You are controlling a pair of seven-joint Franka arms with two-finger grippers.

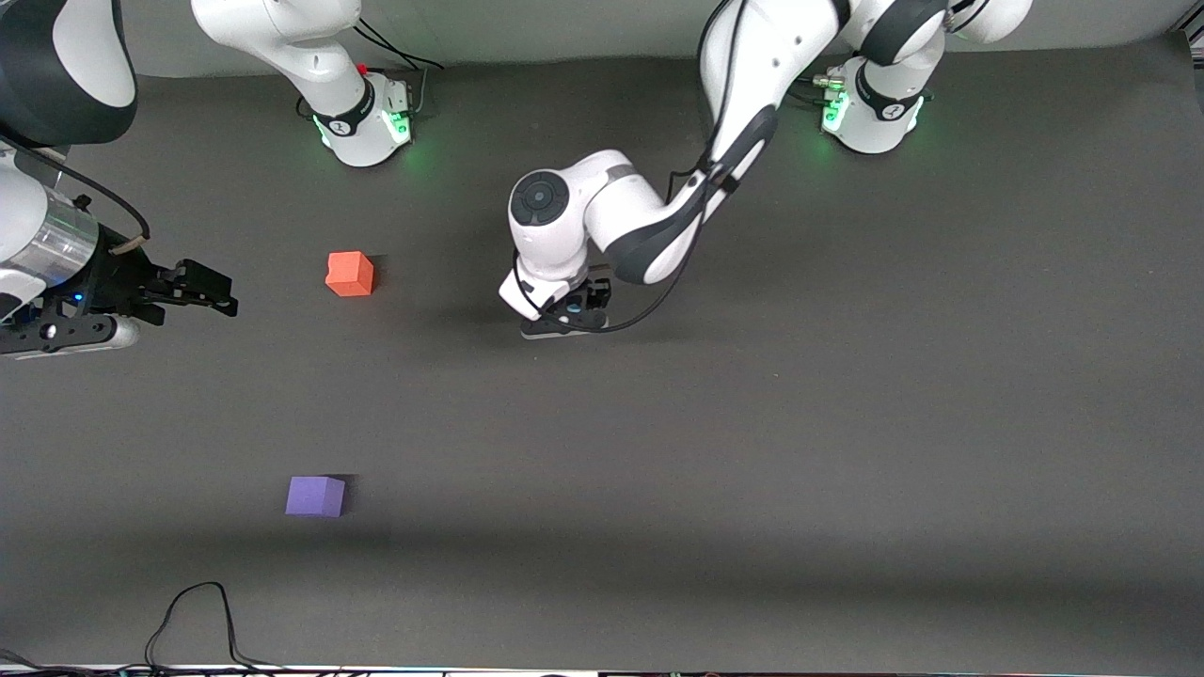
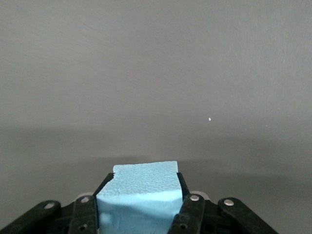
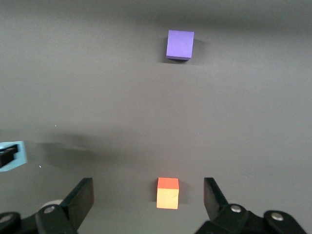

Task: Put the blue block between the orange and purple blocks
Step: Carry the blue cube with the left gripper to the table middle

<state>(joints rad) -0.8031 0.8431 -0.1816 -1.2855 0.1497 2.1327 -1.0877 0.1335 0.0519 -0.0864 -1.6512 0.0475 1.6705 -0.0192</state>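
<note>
The blue block [image 2: 139,195] is a light sky-blue cube held between the fingers of my left gripper [image 2: 145,179]. That gripper [image 1: 564,318] is low over the middle of the table, and the block shows only as a blue speck [image 1: 571,307]. The orange block [image 1: 349,274] sits toward the right arm's end. The purple block [image 1: 315,495] lies nearer to the front camera than the orange one. My right gripper [image 1: 214,291] is open and empty, up in the air beside the orange block. Its wrist view shows the orange block [image 3: 167,193], the purple block [image 3: 180,44] and the blue block [image 3: 10,156].
The two arm bases [image 1: 362,122] [image 1: 870,113] stand along the table's edge farthest from the front camera. A black cable [image 1: 193,611] loops on the table edge nearest that camera, toward the right arm's end.
</note>
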